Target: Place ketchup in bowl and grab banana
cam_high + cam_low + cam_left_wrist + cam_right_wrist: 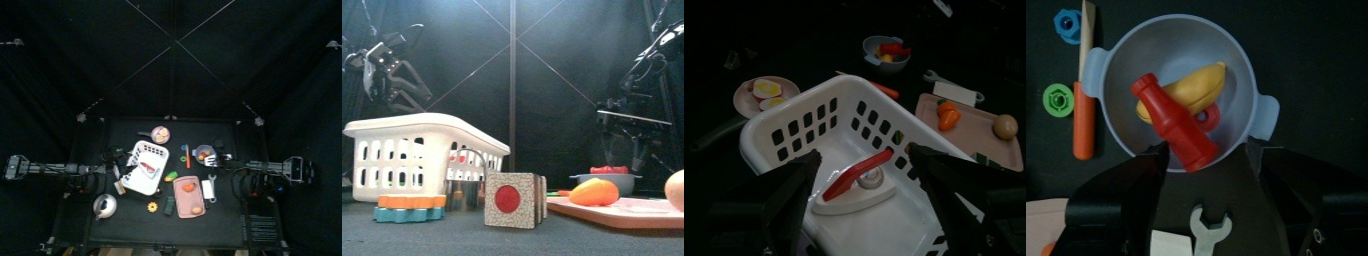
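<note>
Two black jaws of the right gripper (pixel 1197 170) are standing spread above the bowl (pixel 1126 60), gripping nothing. Inside, the ketchup (pixel 1170 120) is lying at seven o'clock of the banana (pixel 1200 82), touching it. The left gripper (pixel 865 200) is spread over the basket (pixel 858 110).

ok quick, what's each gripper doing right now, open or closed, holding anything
left gripper: jaws open, over the white basket, holding nothing.
right gripper: jaws open, over the bowl, ketchup bottle lying free inside.
</note>
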Robot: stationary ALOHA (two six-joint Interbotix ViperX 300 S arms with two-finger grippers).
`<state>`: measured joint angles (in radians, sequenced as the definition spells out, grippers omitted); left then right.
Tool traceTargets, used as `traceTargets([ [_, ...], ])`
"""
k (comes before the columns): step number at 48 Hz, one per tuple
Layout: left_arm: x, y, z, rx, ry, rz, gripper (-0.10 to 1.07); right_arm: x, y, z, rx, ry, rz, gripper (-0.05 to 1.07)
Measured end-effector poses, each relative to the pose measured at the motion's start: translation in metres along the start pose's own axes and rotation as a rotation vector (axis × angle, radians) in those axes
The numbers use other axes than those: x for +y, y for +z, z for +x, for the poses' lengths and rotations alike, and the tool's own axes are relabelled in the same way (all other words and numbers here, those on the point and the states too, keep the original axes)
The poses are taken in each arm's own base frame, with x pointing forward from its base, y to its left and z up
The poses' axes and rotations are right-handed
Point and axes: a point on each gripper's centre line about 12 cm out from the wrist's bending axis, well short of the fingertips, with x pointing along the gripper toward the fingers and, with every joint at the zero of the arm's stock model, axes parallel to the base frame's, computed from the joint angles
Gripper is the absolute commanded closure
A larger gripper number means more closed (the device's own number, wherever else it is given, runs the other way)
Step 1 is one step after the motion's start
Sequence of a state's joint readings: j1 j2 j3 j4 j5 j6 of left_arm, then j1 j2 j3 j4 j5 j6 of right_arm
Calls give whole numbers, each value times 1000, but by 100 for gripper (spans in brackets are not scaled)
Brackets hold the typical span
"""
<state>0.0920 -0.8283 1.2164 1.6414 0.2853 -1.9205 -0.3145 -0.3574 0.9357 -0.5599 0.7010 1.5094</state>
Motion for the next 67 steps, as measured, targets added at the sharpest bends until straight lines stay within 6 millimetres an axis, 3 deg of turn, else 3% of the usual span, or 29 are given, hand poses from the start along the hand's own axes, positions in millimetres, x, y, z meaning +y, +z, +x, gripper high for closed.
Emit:
traceTargets([
  [27,0,0,0,-2,1,1,-5,10,14,-7,-63,21,-77,9],
  [47,2,1,0,-2,10,-2,-5,19,53,-33,-67,-64,-555,9],
  [60,2,1,0,-4,11,-3,-5,0,62,-23,43,-59,-979,9],
  [67,5,-1,0,0,21,-4,-5,-9,63,-15,63,-24,-1095,9],
])
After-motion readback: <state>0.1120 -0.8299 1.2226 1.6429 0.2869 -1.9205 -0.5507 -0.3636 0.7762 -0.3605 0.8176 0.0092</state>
